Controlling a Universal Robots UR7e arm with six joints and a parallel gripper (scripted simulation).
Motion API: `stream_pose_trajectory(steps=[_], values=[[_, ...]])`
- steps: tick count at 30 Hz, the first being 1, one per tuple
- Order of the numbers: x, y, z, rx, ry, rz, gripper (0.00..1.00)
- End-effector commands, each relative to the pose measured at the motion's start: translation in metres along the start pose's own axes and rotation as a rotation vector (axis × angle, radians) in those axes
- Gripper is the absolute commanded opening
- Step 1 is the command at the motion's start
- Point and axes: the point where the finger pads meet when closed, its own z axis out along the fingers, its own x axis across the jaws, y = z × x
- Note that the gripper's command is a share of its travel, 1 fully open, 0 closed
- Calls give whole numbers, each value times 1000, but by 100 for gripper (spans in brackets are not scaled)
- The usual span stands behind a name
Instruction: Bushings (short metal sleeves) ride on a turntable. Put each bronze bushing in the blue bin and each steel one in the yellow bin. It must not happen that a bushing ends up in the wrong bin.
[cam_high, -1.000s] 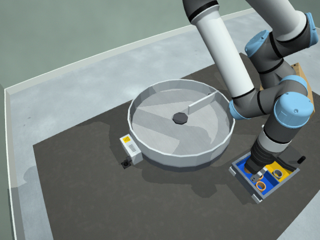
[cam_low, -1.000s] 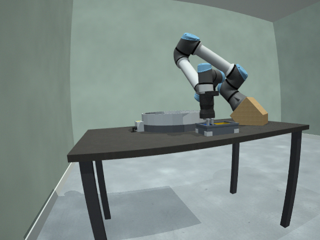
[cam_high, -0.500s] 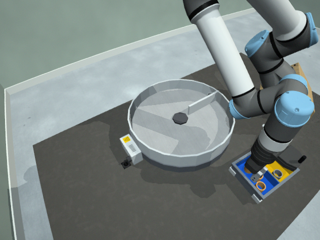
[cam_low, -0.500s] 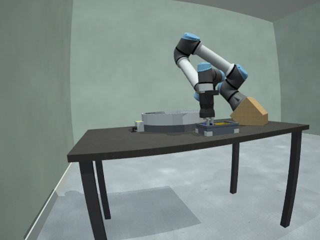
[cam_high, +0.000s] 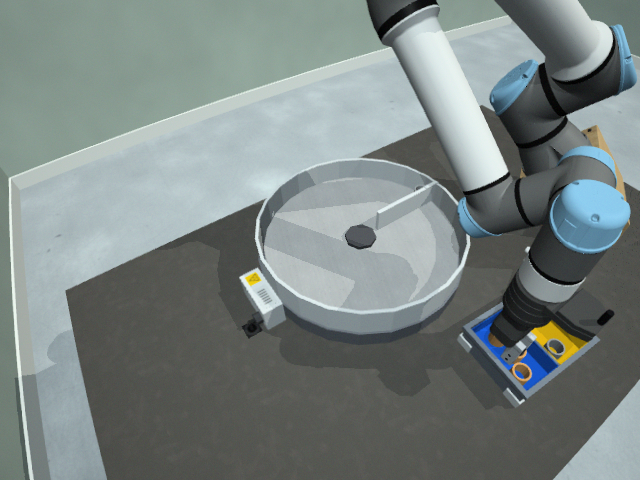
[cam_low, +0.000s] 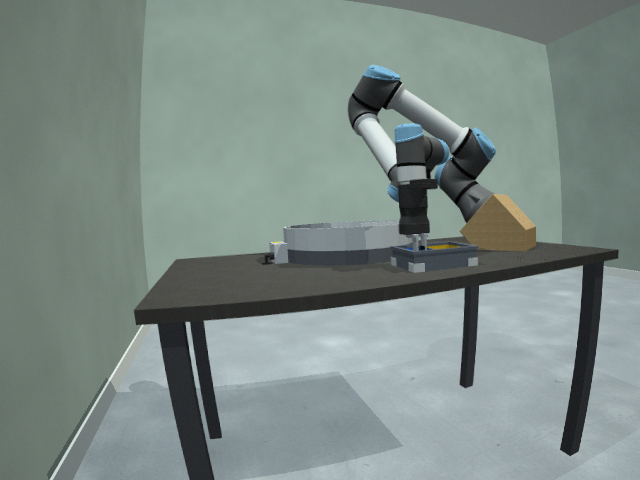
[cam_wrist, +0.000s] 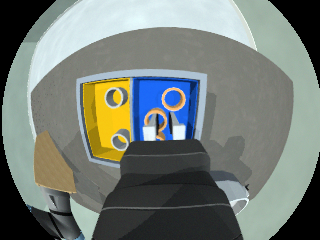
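Note:
My gripper (cam_high: 512, 353) reaches down into the blue bin (cam_high: 503, 362), and its fingers stand a little apart with nothing gripped. A bronze bushing lies on the bin floor right at the left finger. A second bronze bushing (cam_high: 523, 370) lies nearer the bin's front corner and also shows in the wrist view (cam_wrist: 174, 99). The yellow bin (cam_high: 563, 343) next to it holds two steel bushings (cam_wrist: 118, 96) (cam_wrist: 122, 139). I see no bushing on the turntable (cam_high: 361, 242).
The turntable has a raised rim, a black hub (cam_high: 360, 236) and a fixed white guide bar (cam_high: 405, 205). A white control box (cam_high: 261, 298) sits at its left. A wooden wedge block (cam_low: 498, 223) carries the arm's base behind the bins.

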Motion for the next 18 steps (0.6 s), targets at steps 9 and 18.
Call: stream_pose_trajectory(steps=[9, 18], values=[[0, 0, -5, 1, 1, 0, 42], [0, 0, -7, 1, 1, 0, 42]])
